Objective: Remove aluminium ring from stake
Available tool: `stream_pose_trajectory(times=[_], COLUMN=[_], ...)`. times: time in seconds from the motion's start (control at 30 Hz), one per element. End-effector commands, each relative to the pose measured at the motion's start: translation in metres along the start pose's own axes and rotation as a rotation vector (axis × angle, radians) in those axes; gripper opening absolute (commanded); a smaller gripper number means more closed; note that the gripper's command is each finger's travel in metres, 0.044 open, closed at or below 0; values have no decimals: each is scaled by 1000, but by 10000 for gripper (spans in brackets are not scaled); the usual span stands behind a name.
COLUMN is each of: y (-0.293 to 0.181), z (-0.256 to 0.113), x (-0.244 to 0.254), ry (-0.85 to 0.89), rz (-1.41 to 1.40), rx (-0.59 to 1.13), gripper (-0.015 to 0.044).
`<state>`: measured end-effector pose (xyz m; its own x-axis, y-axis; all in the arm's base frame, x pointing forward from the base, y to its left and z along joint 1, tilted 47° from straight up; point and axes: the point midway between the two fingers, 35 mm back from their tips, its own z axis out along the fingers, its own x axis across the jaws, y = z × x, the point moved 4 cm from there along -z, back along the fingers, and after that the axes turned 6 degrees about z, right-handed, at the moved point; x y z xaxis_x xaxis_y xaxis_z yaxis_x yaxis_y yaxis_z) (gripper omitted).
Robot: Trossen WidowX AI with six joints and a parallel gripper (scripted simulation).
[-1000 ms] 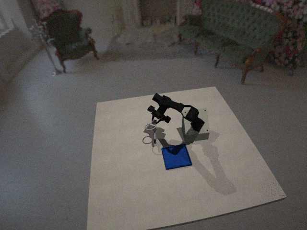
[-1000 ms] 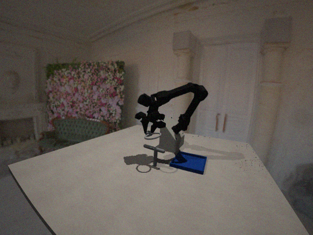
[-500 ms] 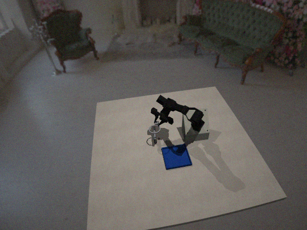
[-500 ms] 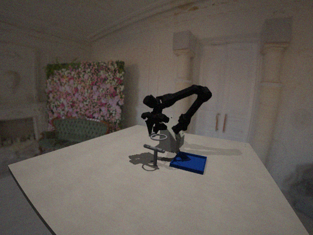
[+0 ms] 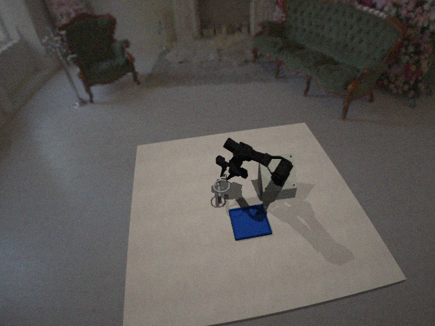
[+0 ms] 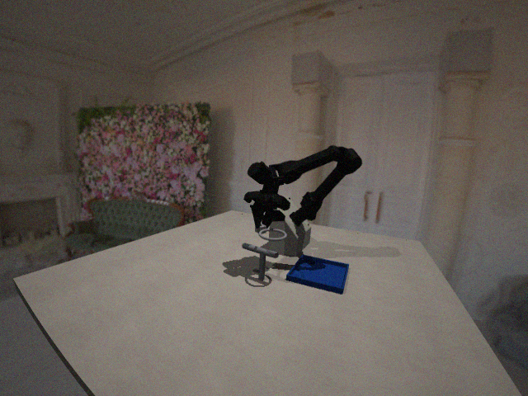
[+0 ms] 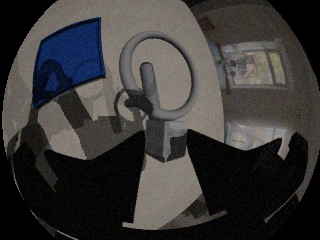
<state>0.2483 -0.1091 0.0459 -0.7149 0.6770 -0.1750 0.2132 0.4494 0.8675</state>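
A pale tabletop (image 5: pixel 175 259) (image 6: pixel 256 341) (image 7: pixel 117 25) fills a dim parlour. The gripper's fingers, part-way apart, clamp the single ring's blocky tab (image 7: pixel 159 140). The one smooth grey ring (image 5: pixel 214 186) (image 6: pixel 272 239) (image 7: pixel 194 80) hangs above one stake (image 6: pixel 261 267); one blue tray (image 5: pixel 250 226) (image 6: pixel 328 275) (image 7: pixel 72 45) lies toward five o'clock in the top view.

The black six-joint arm (image 5: pixel 251 153) (image 6: pixel 313 162) is bent at its elbow, with the gripper (image 5: pixel 224 176) (image 6: pixel 261 228) (image 7: pixel 164 135) directed downward and its fingers clamped partway closed.
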Motion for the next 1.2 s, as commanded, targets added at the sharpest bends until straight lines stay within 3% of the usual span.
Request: stream_pose_trajectory(times=[0.0,1.17], y=[5,51], z=[3,18], x=[0,15], ry=[21,28], rz=[68,615], rx=[42,451], gripper=[0,0])
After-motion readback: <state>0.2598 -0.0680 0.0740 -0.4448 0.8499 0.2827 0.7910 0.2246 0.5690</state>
